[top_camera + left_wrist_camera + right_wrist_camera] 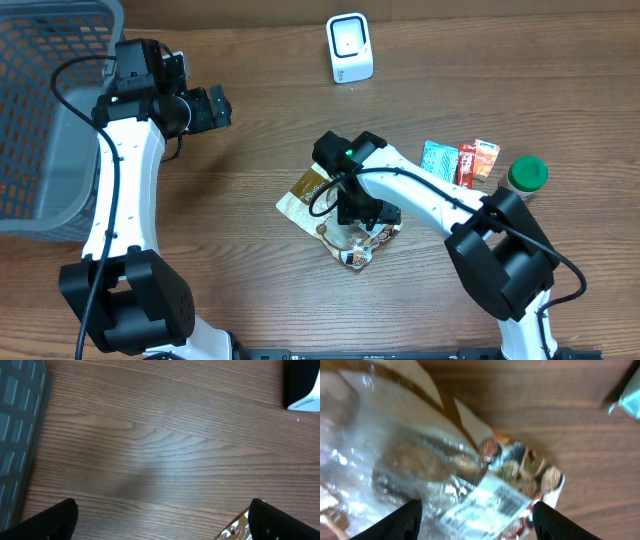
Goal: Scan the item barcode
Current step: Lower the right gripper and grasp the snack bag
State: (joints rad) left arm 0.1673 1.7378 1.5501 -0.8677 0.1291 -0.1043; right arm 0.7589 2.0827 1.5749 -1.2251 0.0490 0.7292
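Bare table [270, 90] lay open between my left gripper [215, 107] and the white scanner [350, 47], and from the scanner down to the snack bag [303, 190] under my right gripper [360, 213]. The grey basket [40, 110] walled off the left edge. The sachets [440, 160] and the green-lidded jar [527, 173] crowded the right.

A brown wood table [250, 100] fills nearly all of the pic from above. The wood has long thin lines going L to R, w/ some wavy loops [165, 442] seen up close. The colour is warm, mid brown. The light is soft & comes from up top. A pale shiny patch [170, 467] sits on the wood in the close-up. Soft dark shadows [130, 491] lie on the table top here & there.
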